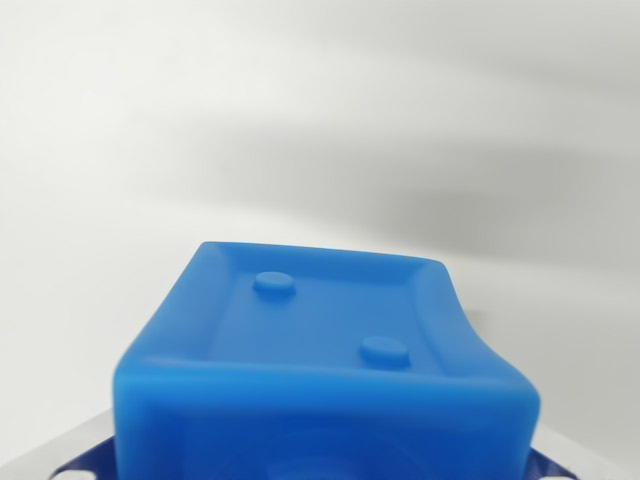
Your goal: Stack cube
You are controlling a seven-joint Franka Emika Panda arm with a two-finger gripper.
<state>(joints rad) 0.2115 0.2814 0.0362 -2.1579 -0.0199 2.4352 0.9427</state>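
A blue cube [320, 370] fills the lower half of the wrist view, very close to the camera, its recessed top face carrying two round studs — one toward 11 o'clock, the other toward 4 o'clock of that face. Behind it, from 9 through 12 to 3 o'clock, lies a plain white bench [320, 110] crossed by soft grey shadows. Slivers of blue show at the bottom corners, with the jaws' tips on either side of the cube — I cannot tell whether they grip the cube.
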